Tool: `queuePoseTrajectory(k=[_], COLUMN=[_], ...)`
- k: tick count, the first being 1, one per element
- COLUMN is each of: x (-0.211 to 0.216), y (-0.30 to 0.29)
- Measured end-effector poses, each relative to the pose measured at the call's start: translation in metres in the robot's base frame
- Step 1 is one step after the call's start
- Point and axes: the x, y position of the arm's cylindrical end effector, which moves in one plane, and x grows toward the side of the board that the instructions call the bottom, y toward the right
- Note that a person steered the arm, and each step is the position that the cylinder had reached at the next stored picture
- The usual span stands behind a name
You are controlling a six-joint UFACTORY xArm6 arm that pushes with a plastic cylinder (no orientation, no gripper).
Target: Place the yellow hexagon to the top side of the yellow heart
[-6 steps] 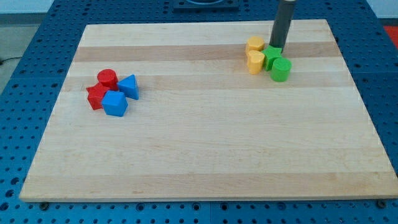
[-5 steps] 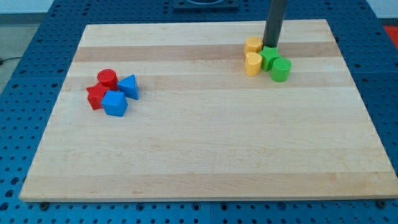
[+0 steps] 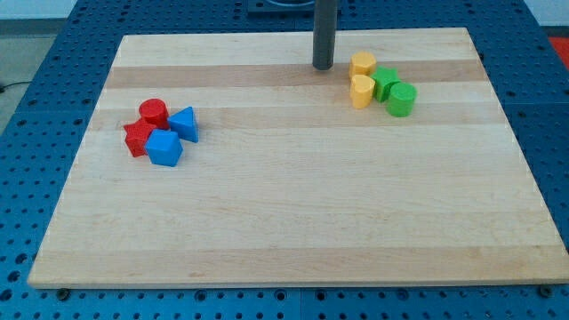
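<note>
The yellow hexagon (image 3: 363, 63) is a small, squat block with a flat, faceted top, a warm orange-yellow, matte, standing near the top right of the wooden board (image 3: 293, 222). Taking it as the landmark: the yellow heart (image 3: 362, 91) sits directly below it toward the view's bottom, the two yellow pieces touching or very nearly so. The heart is the same shade, with a notched top face; at this size its lobes are hard to make out, so the shape is read partly from that notch.

Just to the view's right of the hexagon, and slightly lower, stands a green block (image 3: 387, 82) that looks star-shaped, pressed against the yellow pair. Farther right and lower is a green cylinder (image 3: 402, 100), touching the green star.

My tip (image 3: 323, 67) rests on the board to the view's left of the hexagon, at about the same height in the view, apart from it with bare wood between. The dark rod rises straight up from it and out of the view's top. The arm ends in this rod alone, so there are no jaws to report on.

Well away from the hexagon, toward the view's left and lower, lies a second cluster: a red cylinder (image 3: 153, 113), a red star-like block (image 3: 138, 138), a blue triangular block (image 3: 185, 124) and a blue block (image 3: 164, 148) of angular shape, all huddled together.
</note>
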Motion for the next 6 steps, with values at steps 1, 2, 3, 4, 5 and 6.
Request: queuePoseTrajectory(k=[1,2,3,4,5,6], x=[0.014,0.01,-0.002,0.01,0.001,-0.019], y=[-0.007,-0.015,-0.014,0.043,0.031,0.029])
